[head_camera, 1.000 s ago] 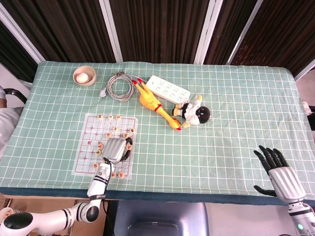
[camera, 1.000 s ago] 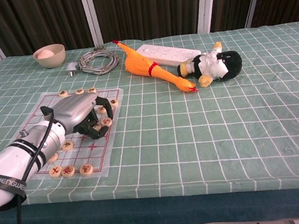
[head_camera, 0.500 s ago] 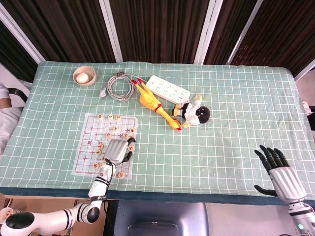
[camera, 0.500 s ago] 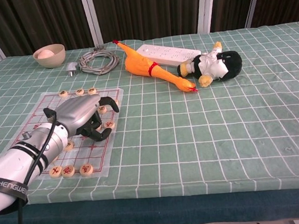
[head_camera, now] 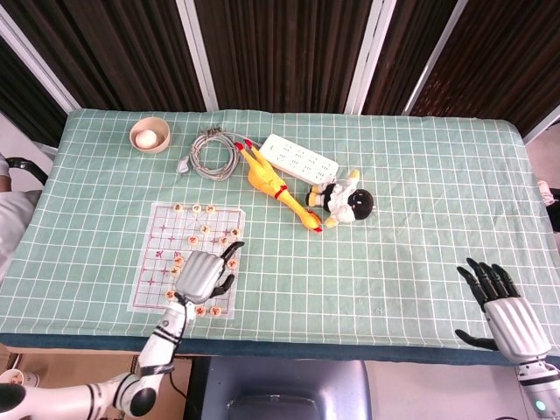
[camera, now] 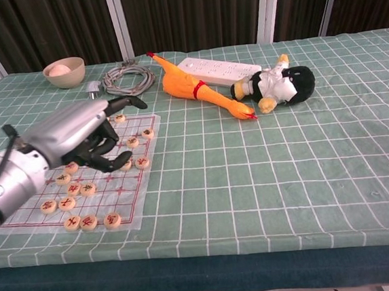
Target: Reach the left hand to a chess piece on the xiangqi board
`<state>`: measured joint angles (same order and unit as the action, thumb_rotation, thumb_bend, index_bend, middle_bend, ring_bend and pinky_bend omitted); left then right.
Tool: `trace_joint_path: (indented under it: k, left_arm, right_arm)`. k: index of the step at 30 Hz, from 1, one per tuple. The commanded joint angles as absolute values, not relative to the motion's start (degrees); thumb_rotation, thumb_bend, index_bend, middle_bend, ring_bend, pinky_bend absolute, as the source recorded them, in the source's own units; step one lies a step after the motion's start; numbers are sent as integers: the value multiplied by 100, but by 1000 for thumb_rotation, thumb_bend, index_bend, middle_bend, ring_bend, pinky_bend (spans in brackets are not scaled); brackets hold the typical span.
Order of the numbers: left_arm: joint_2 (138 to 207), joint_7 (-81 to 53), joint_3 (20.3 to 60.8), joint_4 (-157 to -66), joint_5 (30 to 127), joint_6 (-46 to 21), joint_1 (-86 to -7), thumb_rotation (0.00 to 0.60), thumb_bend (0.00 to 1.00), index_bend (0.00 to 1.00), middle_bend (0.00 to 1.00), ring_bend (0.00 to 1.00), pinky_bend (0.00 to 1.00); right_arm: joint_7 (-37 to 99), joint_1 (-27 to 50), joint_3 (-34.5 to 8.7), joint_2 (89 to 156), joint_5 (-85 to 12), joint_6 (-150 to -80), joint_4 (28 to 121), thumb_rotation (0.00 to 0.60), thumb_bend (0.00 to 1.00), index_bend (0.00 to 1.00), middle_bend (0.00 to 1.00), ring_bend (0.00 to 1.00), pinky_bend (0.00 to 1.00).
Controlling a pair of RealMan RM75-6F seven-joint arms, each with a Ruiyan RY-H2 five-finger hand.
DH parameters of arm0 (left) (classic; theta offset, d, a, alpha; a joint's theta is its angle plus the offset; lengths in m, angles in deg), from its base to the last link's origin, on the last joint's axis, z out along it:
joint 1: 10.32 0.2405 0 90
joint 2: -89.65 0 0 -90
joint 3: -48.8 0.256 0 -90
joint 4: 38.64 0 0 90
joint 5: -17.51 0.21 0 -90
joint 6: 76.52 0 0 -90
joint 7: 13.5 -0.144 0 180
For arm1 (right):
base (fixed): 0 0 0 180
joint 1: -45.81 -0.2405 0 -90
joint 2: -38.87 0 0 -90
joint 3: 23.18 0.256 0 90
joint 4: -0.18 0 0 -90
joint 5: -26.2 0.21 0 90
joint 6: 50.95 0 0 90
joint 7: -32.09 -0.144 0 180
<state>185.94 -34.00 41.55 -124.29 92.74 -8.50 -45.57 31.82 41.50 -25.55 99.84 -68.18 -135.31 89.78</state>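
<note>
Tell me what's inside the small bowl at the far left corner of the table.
The bowl holds one pale, egg-like object. Anything beneath it, and the bowl's bottom, is covered and cannot be seen.

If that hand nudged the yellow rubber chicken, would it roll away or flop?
The rubber chicken looks soft and hollow, so probably light and bendy. It lies flat on its side on the cloth, its thin neck likely flopping. Its long, uneven shape suggests it would slide or pivot, not roll.

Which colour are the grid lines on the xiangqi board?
Red, on the translucent square xiangqi board; clearest in chest view.
</note>
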Motion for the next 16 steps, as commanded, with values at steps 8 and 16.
trace_joint_path:
  k: [8, 16]
  left_arm:
    - [16366, -298, 5814, -12102, 11228, 1961, -2422, 600, 412, 0, 0, 0, 42]
    - [15998, -510, 5886, -12202, 11139, 1164, -2503, 600, 420, 0, 0, 0, 16]
  right_arm:
    - [3221, 4163, -2578, 9969, -6910, -13575, 9038, 600, 44, 0, 0, 0, 0]
    - [3353, 4174, -2626, 10028, -6988, -13558, 9049, 600, 44, 0, 0, 0, 0]
